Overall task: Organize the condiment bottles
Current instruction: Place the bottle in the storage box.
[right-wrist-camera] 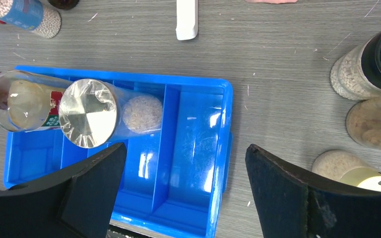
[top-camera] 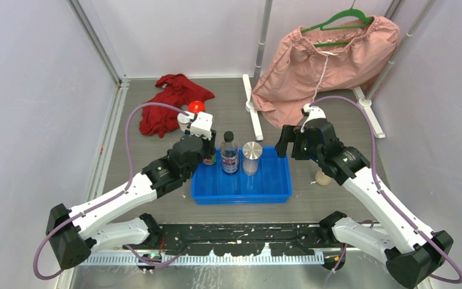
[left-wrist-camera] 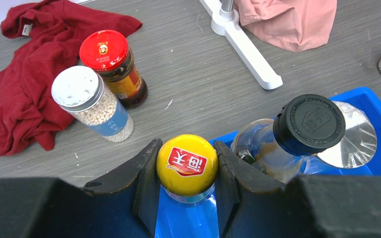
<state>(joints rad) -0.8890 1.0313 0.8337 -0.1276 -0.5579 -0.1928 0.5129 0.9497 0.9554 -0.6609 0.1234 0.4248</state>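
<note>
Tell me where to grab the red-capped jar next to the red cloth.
Probably take the red-capped jar by its cap, from straight above: it stands upright and the cap is round and flat-topped. Pinch across the sides clear of the white-lidded jar, which stands close beside it, and the red cloth.

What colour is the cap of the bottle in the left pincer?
The cap is yellow with a red logo; clearest in the left wrist view.
</note>
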